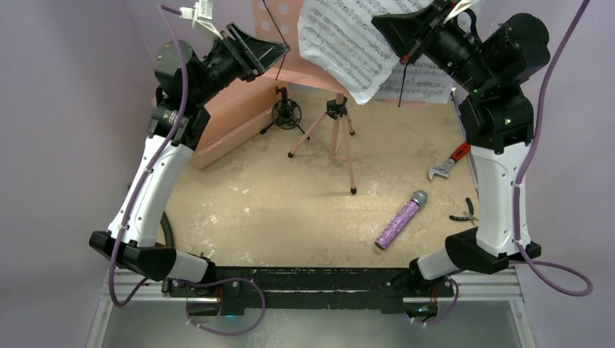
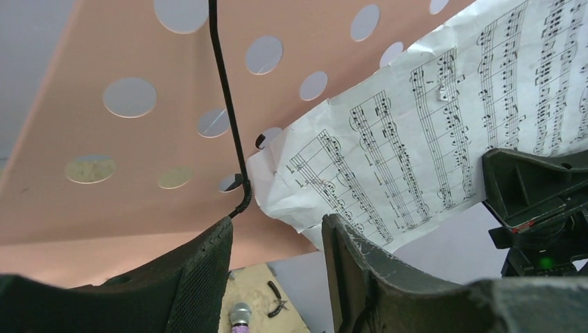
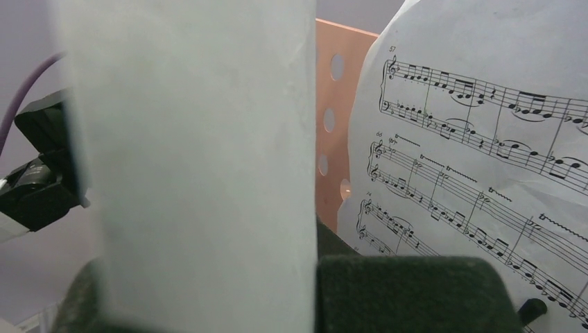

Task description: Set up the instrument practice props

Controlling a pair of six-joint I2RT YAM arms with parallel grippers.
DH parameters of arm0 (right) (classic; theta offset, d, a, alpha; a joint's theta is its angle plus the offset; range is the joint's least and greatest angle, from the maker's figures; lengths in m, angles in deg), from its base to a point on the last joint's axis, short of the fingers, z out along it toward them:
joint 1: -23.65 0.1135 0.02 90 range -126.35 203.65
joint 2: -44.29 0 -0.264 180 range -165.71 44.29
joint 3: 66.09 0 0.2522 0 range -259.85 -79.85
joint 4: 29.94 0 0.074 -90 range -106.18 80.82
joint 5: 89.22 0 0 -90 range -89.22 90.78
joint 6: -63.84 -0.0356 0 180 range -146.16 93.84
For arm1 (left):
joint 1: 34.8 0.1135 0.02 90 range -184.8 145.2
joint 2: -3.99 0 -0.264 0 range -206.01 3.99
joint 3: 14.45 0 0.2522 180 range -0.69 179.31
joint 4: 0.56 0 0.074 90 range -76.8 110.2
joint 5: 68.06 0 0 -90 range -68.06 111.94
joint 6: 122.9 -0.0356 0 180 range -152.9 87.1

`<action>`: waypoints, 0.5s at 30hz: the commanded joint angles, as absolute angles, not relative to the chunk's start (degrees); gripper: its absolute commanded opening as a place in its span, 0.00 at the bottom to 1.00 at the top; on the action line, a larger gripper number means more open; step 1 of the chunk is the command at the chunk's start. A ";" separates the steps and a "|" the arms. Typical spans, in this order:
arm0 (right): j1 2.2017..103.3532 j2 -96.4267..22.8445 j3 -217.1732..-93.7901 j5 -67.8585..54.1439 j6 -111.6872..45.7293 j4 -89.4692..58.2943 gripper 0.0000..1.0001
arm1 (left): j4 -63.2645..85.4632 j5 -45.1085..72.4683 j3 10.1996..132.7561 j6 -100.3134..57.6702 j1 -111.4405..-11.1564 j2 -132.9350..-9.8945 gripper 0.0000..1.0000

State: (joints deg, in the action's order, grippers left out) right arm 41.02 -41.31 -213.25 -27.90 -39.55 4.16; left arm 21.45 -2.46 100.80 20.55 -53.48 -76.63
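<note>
Sandy, mottled tabletop (image 1: 275, 210), dull lilac walls all round. Nearest, front right: glittery purple microphone (image 1: 401, 220) lying flat, pliers (image 1: 463, 214) beside it, wrench (image 1: 448, 164) further back. Mid-table: pink music stand (image 1: 335, 138) on thin legs, small black tripod (image 1: 286, 114) just left of it, pink case (image 1: 228, 127) beyond. Far and high: left claw (image 2: 277, 225) parted, nothing between, at the stand's perforated desk (image 2: 139, 159). Right claw (image 1: 388, 27) clenched on a music page (image 1: 341, 43) hanging before the desk, second page (image 1: 428, 83) lower right.
</note>
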 commanded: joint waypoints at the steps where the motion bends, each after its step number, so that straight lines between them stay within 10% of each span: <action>1: 41.25 -41.56 -214.75 -30.06 -39.06 1.02 0.00 | 20.31 2.82 102.93 21.03 -55.44 -77.82 0.48; 15: 41.23 -43.78 -215.37 -30.66 -37.51 -0.06 0.00 | 14.20 3.13 103.85 24.56 -55.55 -82.34 0.41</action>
State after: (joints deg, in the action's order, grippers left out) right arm 41.02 -43.48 -213.30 -29.21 -38.66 3.52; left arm 19.62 3.79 101.11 23.22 -55.51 -81.81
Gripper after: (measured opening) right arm 0.004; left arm 0.427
